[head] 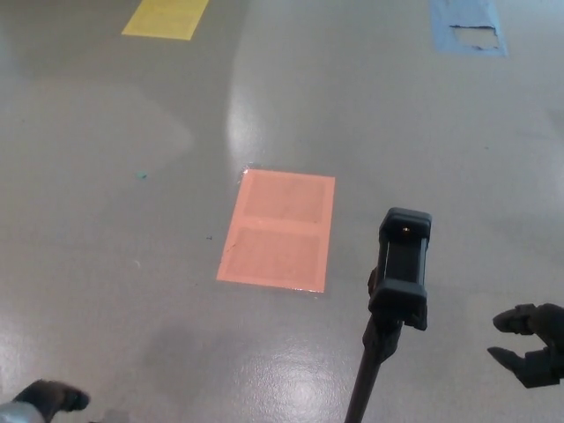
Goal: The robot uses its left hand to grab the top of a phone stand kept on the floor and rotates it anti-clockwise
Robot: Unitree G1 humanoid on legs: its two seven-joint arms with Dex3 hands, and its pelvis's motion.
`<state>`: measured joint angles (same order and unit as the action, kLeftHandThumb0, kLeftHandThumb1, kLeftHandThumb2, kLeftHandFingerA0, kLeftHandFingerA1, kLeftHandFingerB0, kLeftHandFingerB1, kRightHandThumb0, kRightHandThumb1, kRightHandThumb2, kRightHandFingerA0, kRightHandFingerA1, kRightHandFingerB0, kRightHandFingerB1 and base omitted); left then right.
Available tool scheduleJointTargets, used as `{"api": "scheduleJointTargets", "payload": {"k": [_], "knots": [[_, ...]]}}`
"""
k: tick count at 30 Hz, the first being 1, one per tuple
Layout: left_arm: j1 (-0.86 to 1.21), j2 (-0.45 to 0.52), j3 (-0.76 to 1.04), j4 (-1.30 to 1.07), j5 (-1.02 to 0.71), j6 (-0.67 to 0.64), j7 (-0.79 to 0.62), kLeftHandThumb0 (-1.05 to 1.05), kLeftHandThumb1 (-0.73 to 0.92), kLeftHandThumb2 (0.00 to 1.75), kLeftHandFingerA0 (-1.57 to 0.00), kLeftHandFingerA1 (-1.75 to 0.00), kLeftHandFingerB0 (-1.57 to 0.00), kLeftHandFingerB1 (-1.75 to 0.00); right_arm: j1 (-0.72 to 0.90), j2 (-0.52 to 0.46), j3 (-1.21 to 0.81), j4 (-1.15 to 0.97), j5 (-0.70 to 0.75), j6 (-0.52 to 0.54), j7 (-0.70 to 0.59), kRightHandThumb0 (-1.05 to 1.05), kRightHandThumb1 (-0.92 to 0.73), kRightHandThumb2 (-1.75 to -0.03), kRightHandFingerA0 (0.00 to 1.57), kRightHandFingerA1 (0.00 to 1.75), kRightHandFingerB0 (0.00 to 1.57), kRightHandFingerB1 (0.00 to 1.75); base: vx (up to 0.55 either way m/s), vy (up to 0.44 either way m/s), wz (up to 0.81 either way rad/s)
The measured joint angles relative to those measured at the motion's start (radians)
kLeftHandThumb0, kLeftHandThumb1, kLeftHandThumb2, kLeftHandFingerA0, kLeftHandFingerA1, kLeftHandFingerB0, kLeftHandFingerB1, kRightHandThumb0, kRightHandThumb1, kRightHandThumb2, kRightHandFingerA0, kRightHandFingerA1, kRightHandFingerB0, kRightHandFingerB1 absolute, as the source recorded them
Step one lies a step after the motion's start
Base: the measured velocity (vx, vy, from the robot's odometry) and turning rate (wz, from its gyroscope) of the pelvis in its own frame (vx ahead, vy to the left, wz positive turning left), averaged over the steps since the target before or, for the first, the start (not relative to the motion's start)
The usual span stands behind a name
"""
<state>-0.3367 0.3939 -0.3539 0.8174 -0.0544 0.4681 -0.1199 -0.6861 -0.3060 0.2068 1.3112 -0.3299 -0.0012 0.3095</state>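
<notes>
**Meanwhile, phone stand on its own, left hand barely in shot**

So the phone stand [401, 273] is standing on the grey floor [132, 176] toward the near right of the scene, upright with a slight lean, its black clamp head on top and the thin pole running down out of the bottom edge of the picture. Nothing is touching it. The clamp looks empty, just the two black jaws at top and bottom of the cradle.

The left hand [48, 398] is way down in the near left corner, only a dark bit of it poking into view, with a sliver of the silver wrist at the very edge. It's well apart from the stand, and I honestly can't tell how its fingers are set from what shows.

The right hand [533, 344] is at the near right edge, to the right of the stand and clear of it. Its fingers [513, 319] are spread apart with a visible gap between them, holding nothing.

Further out on the floor, an orange rectangle [280, 229] lies flat just left of and beyond the stand's head. At the far left there's a yellow patch [166, 18], and at the far right a blue patch [467, 26] with a torn-looking hole in it. Some glare on the floor near the orange one.
</notes>
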Motion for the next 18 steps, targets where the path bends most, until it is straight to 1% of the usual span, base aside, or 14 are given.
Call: {"api": "scheduleJointTargets", "payload": {"k": [5,6,7,9,10,11,12,13,14,15,16,18], "knots": [[0.0,0.02,-0.037,0.087,0.023,-0.069,0.006,-0.21,0.58,0.58,-0.65,-0.92,-0.18,-0.28,0.04,0.001,-0.006,0.0,0.002,-0.001,-0.001,-0.59,-0.66,-0.89,0.28,0.52,0.05,0.31,0.0,0.0,0.0],[0.0,0.022,-0.041,0.097,0.027,-0.077,0.006,-0.13,0.42,0.89,-0.67,-0.83,-0.06,-0.45,0.046,0.001,-0.007,0.0,0.003,-0.001,-0.002,-0.58,-0.66,-0.89,0.29,0.52,0.05,0.31,0.0,0.0,0.0],[0.0,0.026,-0.047,0.112,0.034,-0.093,0.007,-0.2,0.58,0.59,-0.63,-0.89,-0.18,-0.28,0.056,0.002,-0.01,0.0,0.004,-0.001,-0.002,-0.51,-0.8,-0.66,0.36,0.45,0.11,0.21,0.0,0.0,0.0],[0.0,0.031,-0.054,0.136,0.042,-0.115,0.008,-0.2,0.58,0.59,-0.63,-0.89,-0.18,-0.28,0.069,0.002,-0.014,0.0,0.005,-0.001,-0.002,-0.51,-0.8,-0.66,0.36,0.45,0.11,0.21,0.0,0.0,0.0],[0.0,0.033,-0.056,0.144,0.044,-0.123,0.008,-0.21,0.59,0.59,-0.63,-0.95,-0.17,-0.28,0.072,0.002,-0.016,0.0,0.005,-0.002,-0.002,-0.52,-0.79,-0.66,0.36,0.45,0.11,0.2,0.0,0.0,0.0],[0.0,0.036,-0.06,0.155,0.05,-0.137,0.008,-0.21,0.59,0.59,-0.63,-0.95,-0.17,-0.28,0.079,0.002,-0.018,0.0,0.005,-0.002,-0.003,-0.52,-0.79,-0.66,0.36,0.45,0.11,0.2,0.0,0.0,0.0],[-0.001,0.04,-0.066,0.174,0.057,-0.161,0.009,-0.2,0.6,0.58,-0.62,-0.99,-0.16,-0.28,0.089,0.002,-0.021,0.0,0.006,-0.004,-0.003,-0.59,-0.66,-0.9,0.33,0.54,0.06,0.31,0.0,0.0,0.0],[-0.001,0.04,-0.067,0.178,0.059,-0.166,0.009,-0.2,0.6,0.58,-0.62,-0.99,-0.16,-0.28,0.091,0.002,-0.022,0.0,0.006,-0.004,-0.003,-0.59,-0.66,-0.9,0.33,0.54,0.06,0.31,0.0,0.0,0.0],[-0.001,0.043,-0.071,0.193,0.068,-0.189,0.01,-0.19,0.6,0.58,-0.63,-0.98,-0.16,-0.27,0.1,0.002,-0.023,-0.001,0.007,-0.006,-0.004,-0.53,-0.82,-0.64,0.37,0.44,0.1,0.24,0.0,0.0,0.0],[-0.001,0.044,-0.072,0.2,0.073,-0.199,0.01,-0.19,0.6,0.58,-0.63,-0.98,-0.16,-0.27,0.104,0.002,-0.023,-0.001,0.007,-0.007,-0.004,-0.53,-0.82,-0.64,0.37,0.44,0.1,0.24,0.0,0.0,0.0],[-0.002,0.044,-0.075,0.208,0.079,-0.212,0.011,-0.22,0.61,0.58,-0.64,-0.96,-0.16,-0.27,0.109,0.002,-0.023,-0.001,0.007,-0.008,-0.005,-0.52,-0.8,-0.66,0.36,0.44,0.11,0.21,0.0,0.0,0.0],[-0.003,0.045,-0.078,0.222,0.088,-0.235,0.012,-0.21,0.59,0.58,-0.64,-0.98,-0.17,-0.28,0.116,0.002,-0.024,-0.001,0.007,-0.009,-0.006,-0.52,-0.79,-0.65,0.36,0.44,0.11,0.21,0.0,0.0,0.0]]}}
